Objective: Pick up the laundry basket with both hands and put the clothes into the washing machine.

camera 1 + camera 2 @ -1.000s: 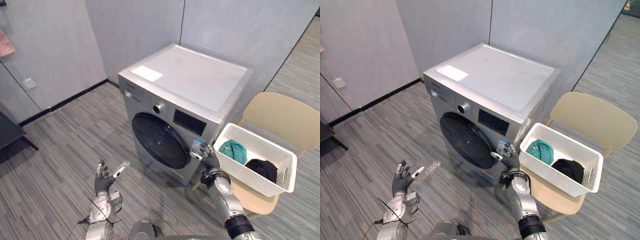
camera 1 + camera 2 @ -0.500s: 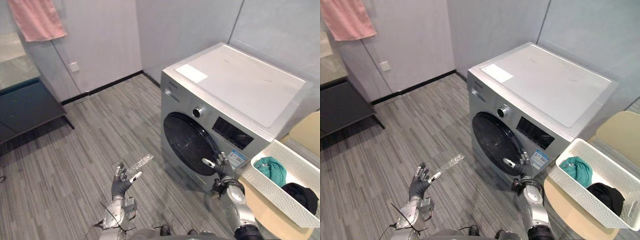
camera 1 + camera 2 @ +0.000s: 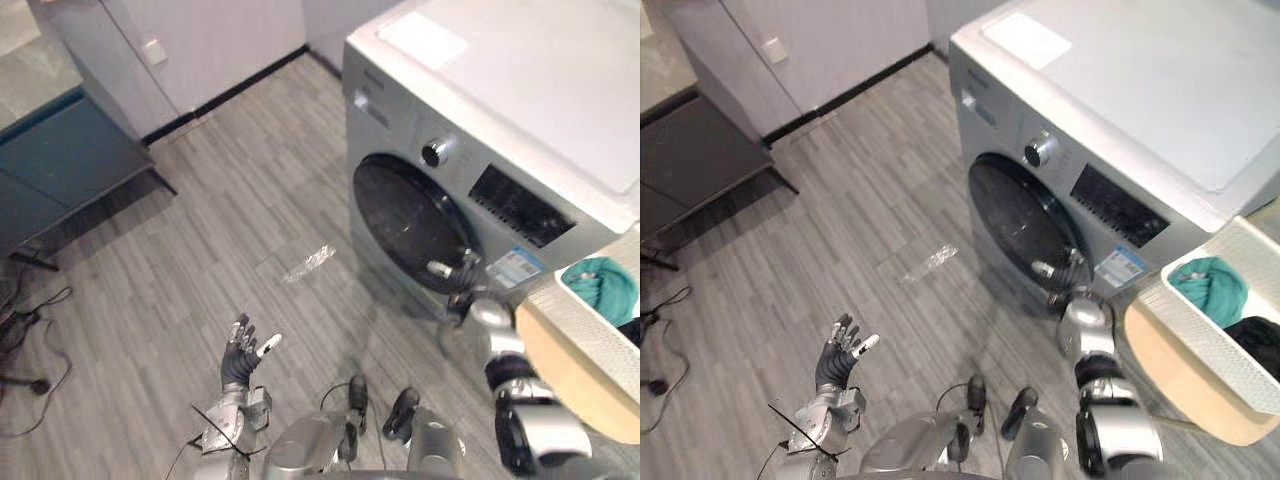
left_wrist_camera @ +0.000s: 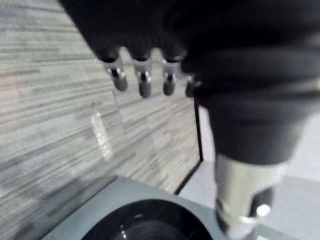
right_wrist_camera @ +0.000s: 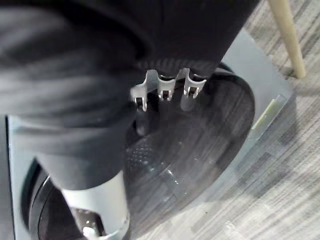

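The silver washing machine [image 3: 520,110] stands at the upper right, its dark round door [image 3: 405,215] closed. My right hand [image 3: 462,280] is at the door's right edge, fingers [image 5: 165,90] relaxed against the dark glass [image 5: 200,135], holding nothing. A white laundry basket [image 3: 590,322] sits on a beige chair [image 3: 570,385] at the right edge. A teal cloth [image 3: 603,277] and a black cloth [image 3: 1255,335] lie in it. My left hand [image 3: 240,352] is raised over the floor at the lower left, open and empty, its fingers [image 4: 142,75] straight.
A dark blue cabinet [image 3: 60,160] stands against the wall at the upper left, with a wall socket [image 3: 153,50] beside it. Grey plank floor [image 3: 230,230] lies open between the cabinet and the machine.
The camera has swung and come closer, so the machine now sits at the upper right. My right hand stays by the door's right edge. The left hand stays raised and open.
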Robot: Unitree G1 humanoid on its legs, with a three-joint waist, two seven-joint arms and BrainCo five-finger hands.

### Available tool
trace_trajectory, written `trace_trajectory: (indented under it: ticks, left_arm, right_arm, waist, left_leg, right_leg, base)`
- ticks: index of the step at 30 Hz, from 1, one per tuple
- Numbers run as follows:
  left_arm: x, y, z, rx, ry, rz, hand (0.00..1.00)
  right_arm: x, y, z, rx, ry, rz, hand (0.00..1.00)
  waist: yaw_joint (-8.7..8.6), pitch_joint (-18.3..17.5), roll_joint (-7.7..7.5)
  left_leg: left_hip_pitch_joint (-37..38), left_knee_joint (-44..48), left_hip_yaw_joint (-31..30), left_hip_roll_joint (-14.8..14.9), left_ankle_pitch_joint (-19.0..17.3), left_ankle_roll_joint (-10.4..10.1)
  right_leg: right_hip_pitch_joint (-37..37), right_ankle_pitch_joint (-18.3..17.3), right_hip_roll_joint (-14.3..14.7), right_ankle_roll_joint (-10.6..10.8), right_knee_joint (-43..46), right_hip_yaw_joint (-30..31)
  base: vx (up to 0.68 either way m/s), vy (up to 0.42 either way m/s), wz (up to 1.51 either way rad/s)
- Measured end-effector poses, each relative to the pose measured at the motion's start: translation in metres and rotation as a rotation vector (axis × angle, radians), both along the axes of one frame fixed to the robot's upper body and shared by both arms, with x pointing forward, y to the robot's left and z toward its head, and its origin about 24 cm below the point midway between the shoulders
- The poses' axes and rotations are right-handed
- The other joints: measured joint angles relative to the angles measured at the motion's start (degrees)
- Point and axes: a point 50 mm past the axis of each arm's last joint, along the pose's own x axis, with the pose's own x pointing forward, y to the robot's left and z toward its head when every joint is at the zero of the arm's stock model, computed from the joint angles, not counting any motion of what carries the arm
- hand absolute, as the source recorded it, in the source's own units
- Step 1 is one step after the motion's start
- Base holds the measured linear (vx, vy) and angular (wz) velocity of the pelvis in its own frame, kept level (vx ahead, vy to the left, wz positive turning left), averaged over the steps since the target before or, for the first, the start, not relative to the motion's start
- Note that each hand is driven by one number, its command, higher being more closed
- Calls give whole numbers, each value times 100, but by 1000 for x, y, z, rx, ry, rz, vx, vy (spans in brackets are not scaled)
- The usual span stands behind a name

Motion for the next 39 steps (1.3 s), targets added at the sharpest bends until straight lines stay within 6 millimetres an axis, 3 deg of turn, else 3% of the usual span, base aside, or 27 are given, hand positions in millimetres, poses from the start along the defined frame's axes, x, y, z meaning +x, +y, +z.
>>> trace_trajectory:
  ticks: [3, 6, 8, 9, 10, 11, 12, 13, 14, 15, 16, 18, 21, 22, 23, 25, 28, 29, 30, 34, 37, 38, 39]
  left_arm:
    - [-2, 0, 1, -16, -7, 10, 0]
    - [-3, 0, 5, -30, -27, 20, 0]
    - [0, -3, 11, -40, -62, 22, 0]
    - [0, -4, 12, -46, -67, 26, 0]
    - [5, -5, 15, -58, -86, 26, 0]
    - [10, -6, 24, -58, -136, 26, 0]
    - [10, -7, 25, -61, -142, 23, 0]
    - [17, -14, 25, -77, -146, 12, 0]
    - [18, -19, 25, -89, -145, 8, 0]
    - [18, -21, 25, -99, -143, 9, 0]
    - [18, -24, 23, -109, -135, 7, 0]
    - [18, -23, 23, -106, -132, 10, 0]
    - [17, -22, 19, -120, -113, 35, 0]
    - [16, -20, 17, -117, -102, 43, 0]
    - [16, -20, 17, -116, -100, 44, 0]
    - [16, -19, 15, -114, -92, 47, 0]
    - [15, -15, 8, -107, -64, 65, 0]
    - [14, -13, 7, -104, -56, 71, 0]
    - [13, -9, 3, -91, -35, 79, 0]
    - [8, -4, -6, -47, 14, 64, 0]
    - [0, 2, -13, -22, 55, 68, 0]
    - [-4, 7, -19, -7, 85, 83, 0]
    - [-6, 8, -22, -3, 100, 85, 0]
  right_arm:
    - [22, -6, 31, -22, -40, -21, 0]
    - [27, -12, 43, -37, -53, -43, 0]
    - [31, -26, 57, -68, -63, -72, 0]
    - [32, -30, 63, -79, -70, -80, 0]
    - [35, -41, 81, -102, -100, -115, 0]
    - [36, -55, 102, -138, -137, -150, 0]
    - [36, -60, 108, -156, -145, -161, 0]
    - [33, -73, 125, -198, -178, -216, 0]
    - [31, -82, 138, -220, -203, -254, 0]
    - [30, -85, 139, -224, -206, -269, 0]
    - [30, -84, 137, -224, -201, -292, 0]
    - [29, -76, 129, -270, -200, -252, 0]
    - [31, -30, 104, -328, -198, -66, 0]
    - [33, 11, 95, -322, -233, 98, 0]
    - [31, 33, 89, -310, -249, 181, 0]
    - [11, 112, 63, -217, -297, 470, 0]
    - [-29, 166, 26, -83, -257, 682, 0]
    - [-35, 167, 18, -67, -236, 696, 0]
    - [-50, 156, -3, -35, -170, 677, 0]
    - [-72, 119, -35, -9, -63, 559, 0]
    - [-87, 97, -44, 31, -42, 452, 0]
    - [-92, 92, -46, 55, -41, 409, 0]
    - [-95, 89, -47, 63, -42, 389, 0]
  waist:
    - [-13, 293, 112]
    - [-57, 340, 147]
    - [-79, 411, 295]
    - [-92, 445, 358]
    - [-175, 604, 324]
    - [-206, 739, 443]
    - [-117, 806, 630]
    - [-30, 930, 673]
    - [-70, 963, 621]
    - [-74, 953, 635]
    - [-45, 963, 620]
    - [-41, 1006, 558]
    - [-34, 1010, 551]
    - [-32, 1014, 546]
    - [-33, 1016, 544]
    - [-11, 1038, 511]
    - [-12, 1110, 404]
    - [-11, 1131, 373]
    - [-19, 1186, 270]
    - [-46, 1145, 81]
    - [-160, 1000, -184]
    - [-202, 778, -343]
    - [-209, 670, -387]
  left_leg:
    - [-166, -6, 1, -62, 50, -35]
    - [-416, -9, 1, -134, 85, -2]
    - [-575, -74, 5, -193, 96, -2]
    - [-610, -120, 76, -193, -74, -31]
    - [-868, 193, 603, -163, -648, -378]
    - [-1473, 1649, 661, 197, -868, 352]
    - [-1536, 1800, 523, 587, -999, 84]
    - [-1702, 1712, 717, 472, -1011, -169]
    - [-1787, 1376, 754, 311, -908, -242]
    - [-1787, 1227, 768, 309, -867, -254]
    - [-1742, 904, 802, 375, -752, -392]
    - [-1648, 779, 864, 460, -466, -393]
    - [-1539, 775, 863, 543, -342, -438]
    - [-1475, 768, 833, 586, -322, -468]
    - [-1436, 768, 832, 620, -315, -479]
    - [-1262, 762, 759, 742, -266, -550]
    - [-1134, 820, 620, 888, -235, -585]
    - [-1097, 837, 613, 907, -231, -588]
    - [-983, 912, 583, 935, -241, -575]
    - [-700, 982, 642, 962, -309, -483]
    - [-423, 945, 809, 1061, -464, -475]
    - [-289, 807, 960, 1107, -502, -482]
    - [-227, 744, 1008, 1124, -502, -482]
  right_leg:
    - [-264, -59, -132, -56, 241, 8]
    - [-619, -92, -265, -90, 482, 40]
    - [-826, -87, -380, -90, 608, 12]
    - [-858, -60, -379, -88, 580, -20]
    - [-986, 151, -590, 0, 286, 20]
    - [-1297, 191, -806, 87, 609, -11]
    - [-1381, 160, -685, 118, 808, -42]
    - [-1733, 65, -915, 160, 1036, 195]
    - [-1930, 131, -1120, 139, 981, 126]
    - [-1942, 164, -1117, 146, 853, 61]
    - [-1880, 250, -1049, 150, 592, -146]
    - [-1781, 364, -990, -44, 581, -188]
    - [-1636, 383, -924, -201, 603, -261]
    - [-1566, 370, -865, -233, 576, -289]
    - [-1517, 357, -832, -250, 558, -307]
    - [-1234, 263, -707, -329, 459, -451]
    - [-873, 238, -530, -325, 283, -669]
    - [-801, 241, -503, -328, 255, -679]
    - [-592, 248, -457, -328, 210, -701]
    - [-257, 321, -323, -258, -4, -607]
    - [22, 483, -107, -200, -378, -426]
    - [82, 582, 28, -182, -638, -288]
    - [128, 638, 87, -166, -757, -248]
  base:
    - [-31, 35, 4]
    - [-56, 27, -2]
    - [-97, 40, -3]
    - [-164, 55, 6]
    - [-137, 34, 13]
    - [-123, 5, -2]
    - [-60, -29, -13]
    - [-159, -38, 5]
    - [-193, -25, 38]
    - [-204, -49, 70]
    - [-104, -54, 52]
    - [-66, -86, 38]
    - [-18, -82, 3]
    - [23, -79, -10]
    - [49, -122, -2]
    - [76, -157, 16]
    - [85, -128, 20]
    - [95, -47, 23]
    - [77, -11, 15]
    - [75, 29, -4]
    - [61, 48, -43]
    - [56, 36, -61]
    - [113, 16, -69]
